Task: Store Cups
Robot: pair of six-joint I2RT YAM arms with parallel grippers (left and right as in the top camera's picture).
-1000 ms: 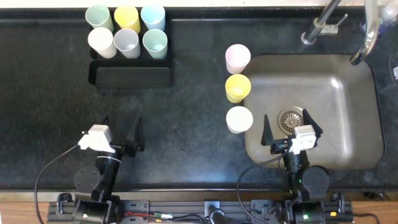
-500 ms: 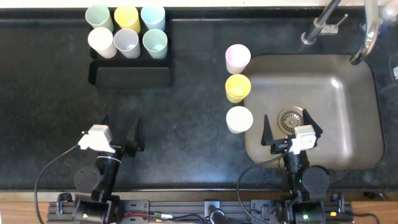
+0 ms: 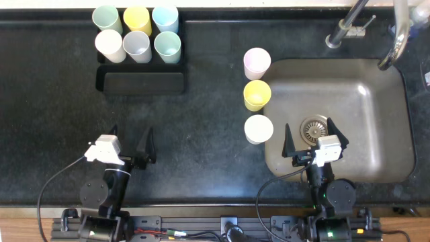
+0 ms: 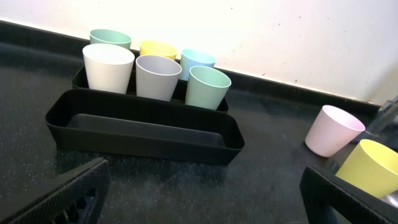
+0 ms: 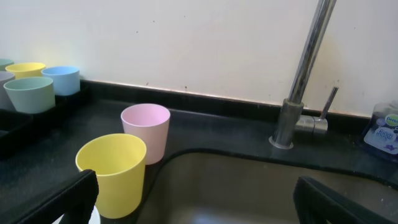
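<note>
Left gripper [image 3: 132, 142]: fingers spread apart, holding nothing, over the black worktop [image 3: 201, 154]. A black tray [image 3: 141, 83] with two compartments lies at its 12 o'clock, well apart from it. Six cups [image 3: 137, 44] stand upright in the tray's far compartment in two rows of three.

Three loose cups stand in a line along the left rim of the sink [image 3: 363, 94], at 2 to 3 o'clock of the left gripper: pink cup [image 3: 256, 62] farthest, yellow cup [image 3: 256, 94] in the middle, white cup [image 3: 259, 128] nearest.

Right gripper [image 3: 311, 138]: fingers likewise spread and holding nothing, above the sink basin. The white cup is near it at 9 to 10 o'clock, the yellow cup at 10 o'clock, the pink cup at 11 o'clock. None touches it.

A tap [image 3: 349, 23] stands behind the sink. A bottle [image 5: 380, 134] beside it carries a label; its print is too small to read.
</note>
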